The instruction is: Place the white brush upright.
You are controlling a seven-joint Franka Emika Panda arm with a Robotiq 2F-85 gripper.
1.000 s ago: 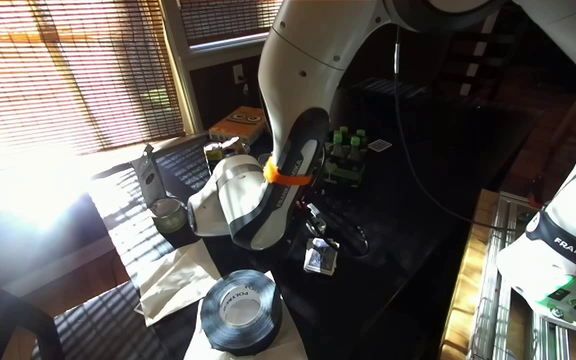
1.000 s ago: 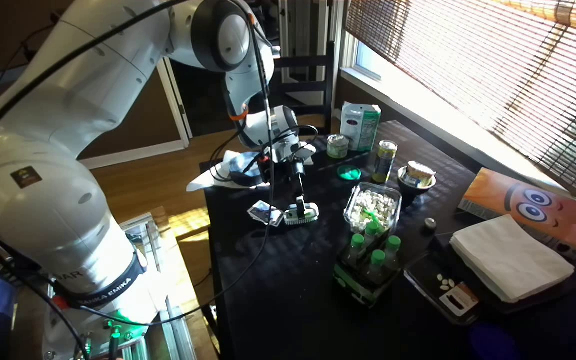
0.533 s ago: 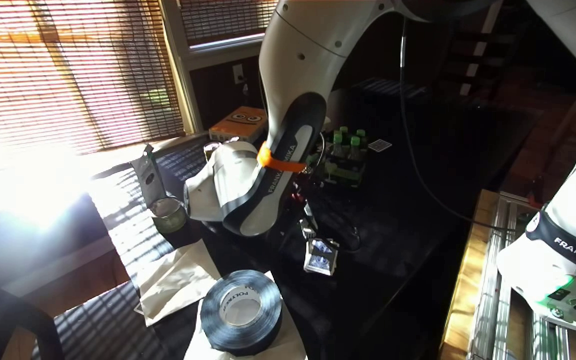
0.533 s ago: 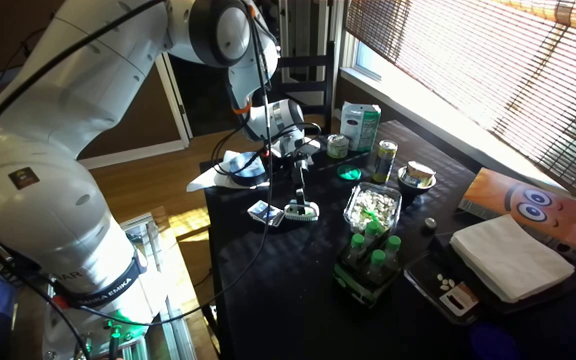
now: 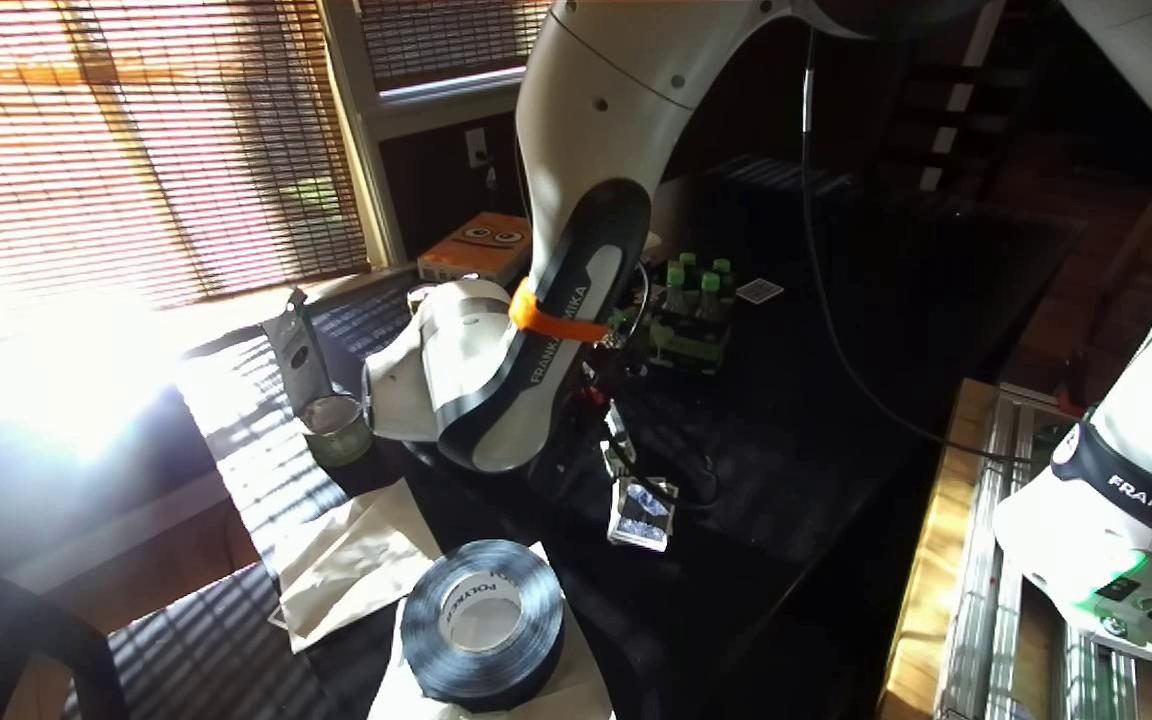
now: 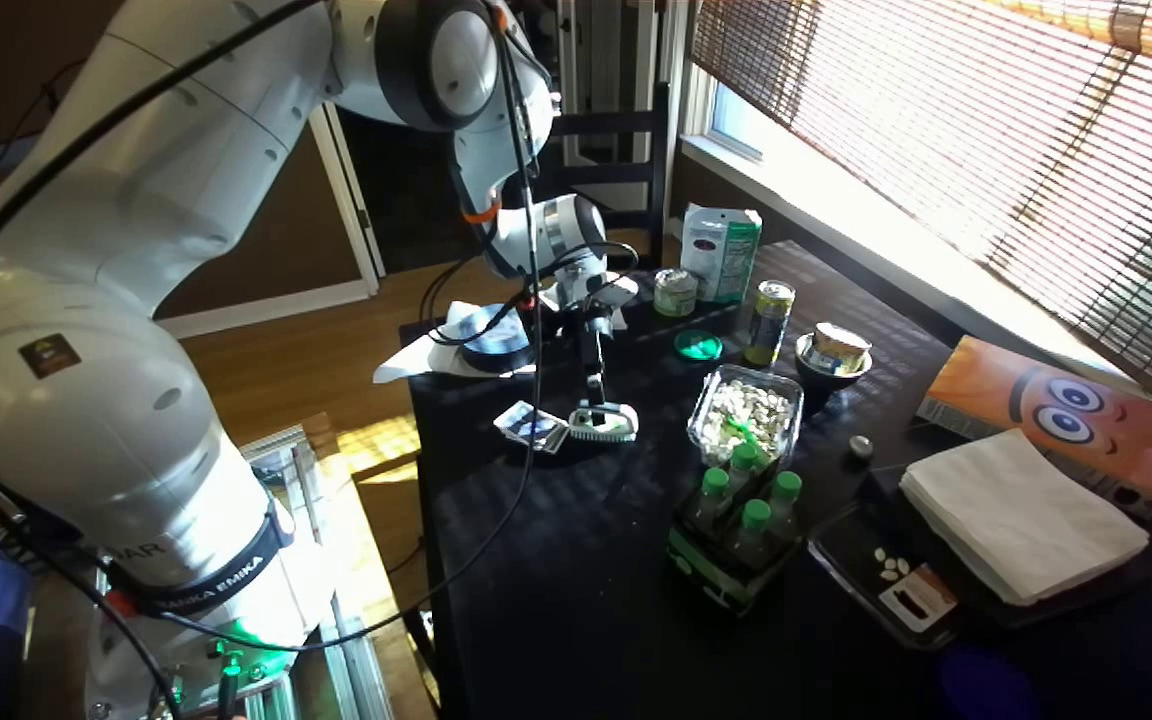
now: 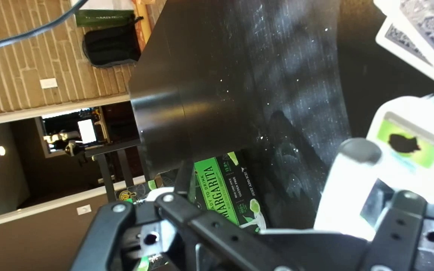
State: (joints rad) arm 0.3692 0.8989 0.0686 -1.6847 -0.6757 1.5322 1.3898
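The white brush (image 6: 618, 427) sits on the dark table (image 6: 561, 600), bristles along its near edge, with playing cards (image 6: 528, 425) just to its left and green-capped bottles (image 6: 754, 518) off to the right, nearer me in an exterior view. Its fingers spread apart, the gripper (image 6: 596, 403) hangs right at the brush; whether they touch it I can't tell.

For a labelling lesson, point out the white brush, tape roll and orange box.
White brush (image 6: 616, 423), in an exterior view: body above the bristles.
Tape roll (image 5: 484, 673), in an exterior view: wound tape below the core.
Orange box (image 6: 1064, 412), in an exterior view: printed face.
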